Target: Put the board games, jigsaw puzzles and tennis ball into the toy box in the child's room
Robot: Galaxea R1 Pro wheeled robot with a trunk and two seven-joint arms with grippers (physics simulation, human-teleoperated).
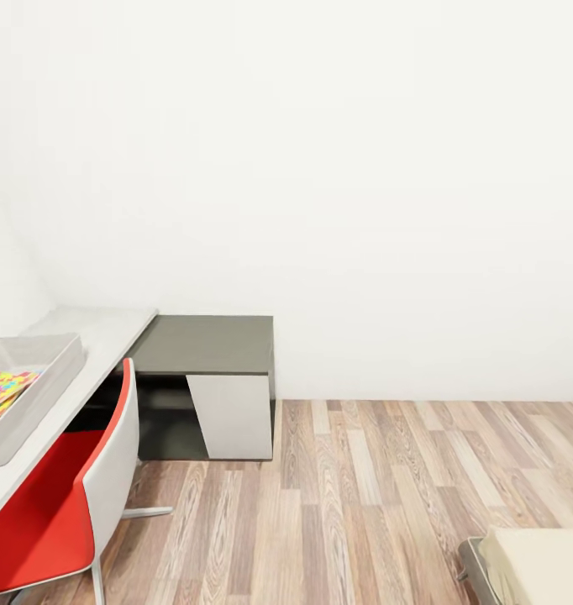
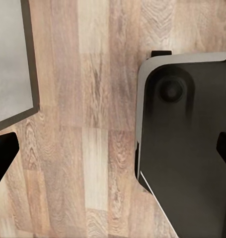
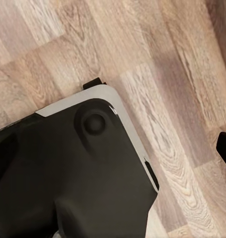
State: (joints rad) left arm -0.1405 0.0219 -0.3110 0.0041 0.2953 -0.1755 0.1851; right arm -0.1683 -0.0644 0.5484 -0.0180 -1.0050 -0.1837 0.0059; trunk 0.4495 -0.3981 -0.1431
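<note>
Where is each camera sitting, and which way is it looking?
Head view: up on the robot's head, looking forward and down at the white wall, the table, the toy box, a red chair and a corner of the bed.
Left wrist view: near the left gripper, looking down at the wood floor and the robot's dark base.
Right wrist view: near the right gripper, looking down at the floor and the same base.
Shared: all three see the wood floor; both wrist views see the base.

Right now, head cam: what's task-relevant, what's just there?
Task-relevant:
toy box
jigsaw puzzle inside it
table
bed, corner only

Just there:
red chair
wood floor
white wall
</note>
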